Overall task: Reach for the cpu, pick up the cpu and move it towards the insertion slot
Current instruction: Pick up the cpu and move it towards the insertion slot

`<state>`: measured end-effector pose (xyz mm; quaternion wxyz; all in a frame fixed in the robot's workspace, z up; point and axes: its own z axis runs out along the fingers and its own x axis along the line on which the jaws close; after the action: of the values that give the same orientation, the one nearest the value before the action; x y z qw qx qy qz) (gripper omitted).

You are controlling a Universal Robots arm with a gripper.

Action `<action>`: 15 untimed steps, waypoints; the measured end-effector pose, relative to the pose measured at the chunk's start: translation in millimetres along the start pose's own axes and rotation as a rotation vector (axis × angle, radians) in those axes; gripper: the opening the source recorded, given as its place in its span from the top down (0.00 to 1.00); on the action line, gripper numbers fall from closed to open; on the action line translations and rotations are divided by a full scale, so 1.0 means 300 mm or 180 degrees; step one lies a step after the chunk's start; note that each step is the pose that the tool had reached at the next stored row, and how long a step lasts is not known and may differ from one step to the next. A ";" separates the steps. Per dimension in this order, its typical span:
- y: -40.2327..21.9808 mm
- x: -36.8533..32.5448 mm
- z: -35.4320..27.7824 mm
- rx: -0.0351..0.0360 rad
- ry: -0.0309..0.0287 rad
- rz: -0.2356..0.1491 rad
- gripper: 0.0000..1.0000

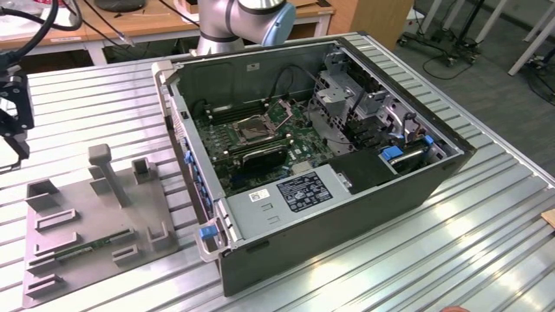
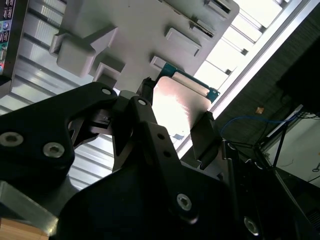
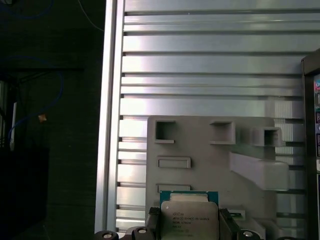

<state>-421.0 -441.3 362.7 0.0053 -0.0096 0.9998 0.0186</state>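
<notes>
Your claw [image 3: 189,224] is clamped on the cpu [image 3: 189,212], pinching it between two black fingers [image 3: 153,219] up over the grey plastic holder [image 3: 210,160]. The chip's a flat square with a silver metal top and a green rim. The insertion slot [image 1: 253,127] sits well apart, inside the open computer case [image 1: 347,214] on the ribbed metal table [image 1: 485,234].

Bare table [image 1: 104,97] between fixture posts [image 1: 101,166] and case wall [image 1: 176,110], insertion slot [image 1: 252,127] open above, drive cage [image 1: 336,91] beside
</notes>
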 end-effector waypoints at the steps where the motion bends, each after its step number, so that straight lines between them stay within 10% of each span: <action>1: 0.000 -0.003 0.000 0.0000 0.0000 0.0000 0.46; 15: -0.001 -0.052 0.000 0.0000 0.0000 0.0000 0.46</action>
<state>-405.4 -441.3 362.7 0.0053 -0.0097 0.9998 0.0186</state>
